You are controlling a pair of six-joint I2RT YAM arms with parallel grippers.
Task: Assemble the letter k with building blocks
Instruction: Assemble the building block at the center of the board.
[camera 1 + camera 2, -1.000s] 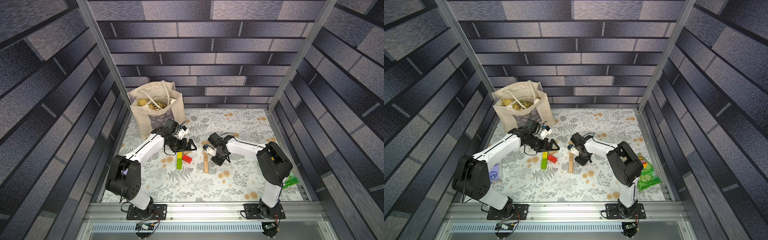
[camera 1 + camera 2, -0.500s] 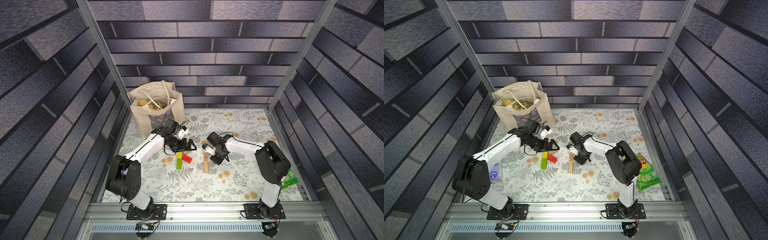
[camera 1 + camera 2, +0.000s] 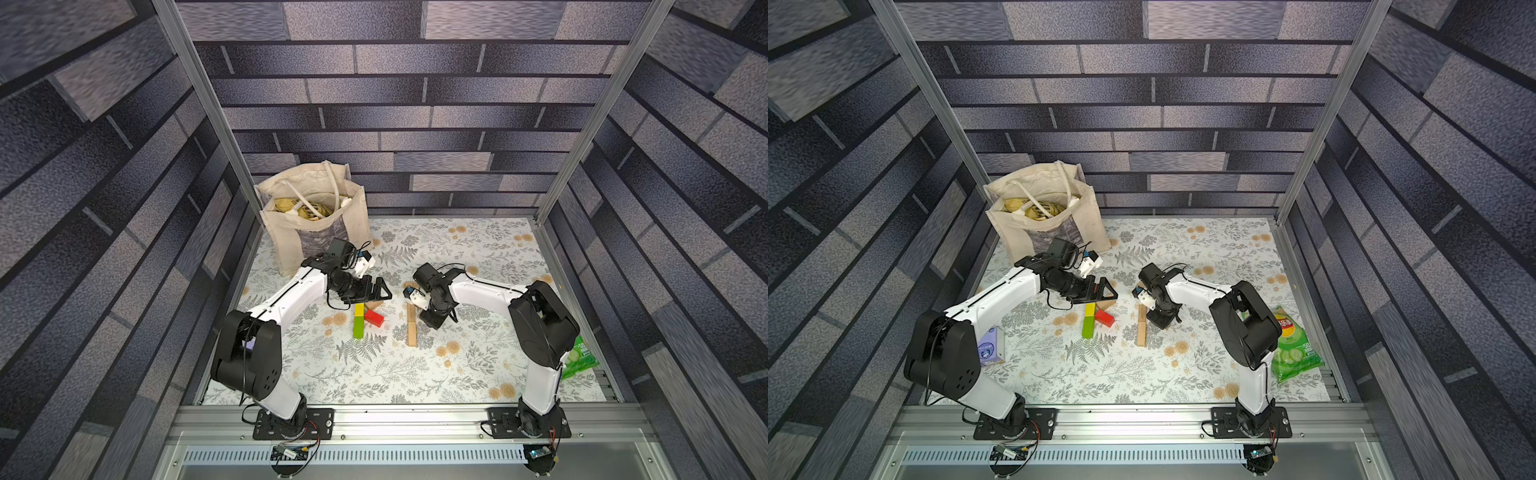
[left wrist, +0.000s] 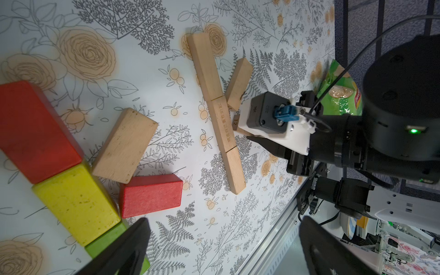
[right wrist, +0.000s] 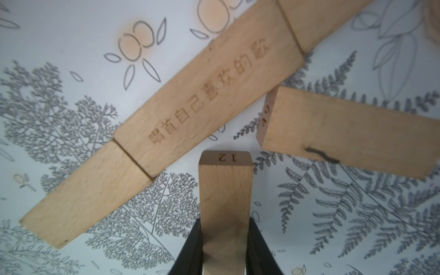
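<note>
Plain-wood rectangular bar numbered 12 [image 5: 225, 190], clamped between the right fingers [image 5: 191, 254], points at the three-bar wooden spine [image 5: 209, 95] without touching. Swing it away from the slanted wooden bar [image 5: 345, 135], butt its end against the spine's middle, then lay it flat on the floral worktop [image 5: 71, 47]. Left fingers [image 4: 126, 250] gape wide, empty.

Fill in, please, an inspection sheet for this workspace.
Surface: floral cloth, flat, nothing spilled.
Job's things: three plain bars end to end; angled plain bar close beside; red block, yellow block, green block in one line; small red block and wide plain block next to these.
Clutter: tote bag at the back; crisp packet near right arm; small carton near left arm's base.
Grippers: left gripper open, empty; right gripper shut on bar marked 12.
Cables: black cable looping to right wrist camera.
Surroundings: brick-pattern walls, aluminium posts.
</note>
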